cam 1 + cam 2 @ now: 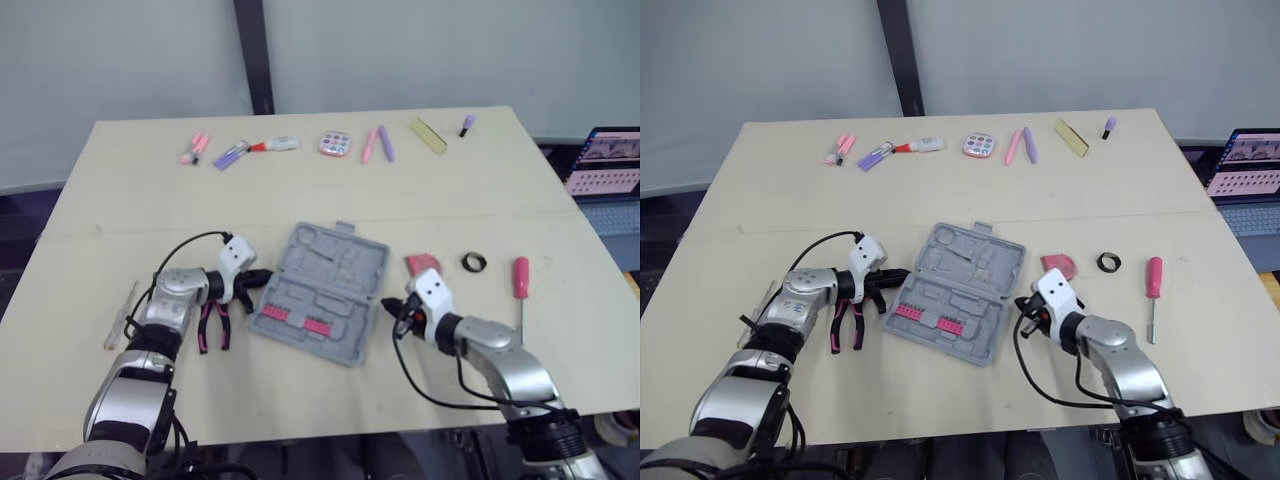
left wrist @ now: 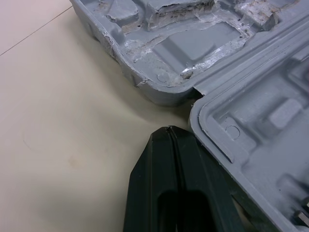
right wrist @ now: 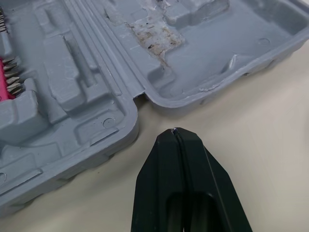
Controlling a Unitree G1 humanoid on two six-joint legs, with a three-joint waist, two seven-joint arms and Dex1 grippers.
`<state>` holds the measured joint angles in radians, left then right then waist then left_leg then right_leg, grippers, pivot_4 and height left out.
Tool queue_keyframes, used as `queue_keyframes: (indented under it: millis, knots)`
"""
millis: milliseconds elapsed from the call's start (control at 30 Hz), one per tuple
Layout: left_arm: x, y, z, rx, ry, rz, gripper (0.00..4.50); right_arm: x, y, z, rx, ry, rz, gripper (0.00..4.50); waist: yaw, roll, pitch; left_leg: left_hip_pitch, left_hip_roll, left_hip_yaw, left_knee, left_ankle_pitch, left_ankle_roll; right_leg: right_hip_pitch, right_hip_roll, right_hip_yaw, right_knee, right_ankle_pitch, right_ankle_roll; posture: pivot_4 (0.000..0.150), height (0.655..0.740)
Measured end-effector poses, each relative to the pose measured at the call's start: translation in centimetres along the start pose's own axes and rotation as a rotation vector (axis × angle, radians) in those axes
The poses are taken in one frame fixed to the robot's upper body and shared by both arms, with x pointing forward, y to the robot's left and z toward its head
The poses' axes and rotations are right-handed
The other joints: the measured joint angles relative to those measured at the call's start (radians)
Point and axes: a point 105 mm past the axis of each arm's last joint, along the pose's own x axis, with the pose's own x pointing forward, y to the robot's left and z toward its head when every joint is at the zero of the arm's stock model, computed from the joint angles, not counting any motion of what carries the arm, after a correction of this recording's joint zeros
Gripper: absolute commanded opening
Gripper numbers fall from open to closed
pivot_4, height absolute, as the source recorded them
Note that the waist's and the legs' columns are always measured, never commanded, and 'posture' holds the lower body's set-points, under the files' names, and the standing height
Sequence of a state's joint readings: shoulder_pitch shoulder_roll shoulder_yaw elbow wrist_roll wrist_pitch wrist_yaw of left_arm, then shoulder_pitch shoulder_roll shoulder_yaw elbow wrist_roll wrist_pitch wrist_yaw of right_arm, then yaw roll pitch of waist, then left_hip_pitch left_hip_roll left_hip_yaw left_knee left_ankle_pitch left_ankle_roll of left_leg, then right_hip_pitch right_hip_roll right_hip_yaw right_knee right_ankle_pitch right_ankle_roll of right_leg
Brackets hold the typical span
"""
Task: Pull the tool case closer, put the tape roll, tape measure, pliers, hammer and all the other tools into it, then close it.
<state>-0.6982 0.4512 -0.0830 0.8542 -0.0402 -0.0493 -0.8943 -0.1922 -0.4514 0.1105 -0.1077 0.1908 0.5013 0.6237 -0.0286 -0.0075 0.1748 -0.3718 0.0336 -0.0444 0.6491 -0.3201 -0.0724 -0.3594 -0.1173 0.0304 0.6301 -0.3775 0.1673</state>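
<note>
Looking down over the arms, the open grey plastic tool case [image 1: 330, 262] lies mid-table. The left gripper [image 1: 257, 278] is at its 9 o'clock edge and the right gripper [image 1: 393, 312] at 3 o'clock. Magenta-handled pliers [image 1: 213, 325] lie at 8 o'clock.

At the left wrist, the jaws are pressed together and empty, right beside the case's rim.

At the right wrist, the jaws are likewise closed and empty, just off the rim.
</note>
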Motion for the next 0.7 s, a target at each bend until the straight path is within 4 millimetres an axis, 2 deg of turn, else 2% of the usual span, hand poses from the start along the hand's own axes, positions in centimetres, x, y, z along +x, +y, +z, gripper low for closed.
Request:
queue_keyframes:
  millis: [700]
  knots:
    - [0.90, -0.08, 0.41, 0.007, -0.016, -0.001, 0.03, 0.45, 0.99, -0.38, -0.006, 0.017, 0.039, 0.02, 0.000, 0.000, 0.000, 0.000, 0.000, 0.000, 0.000, 0.000, 0.000, 0.000, 0.000, -0.001, 0.000, 0.000, 0.000, 0.150, 0.7400]
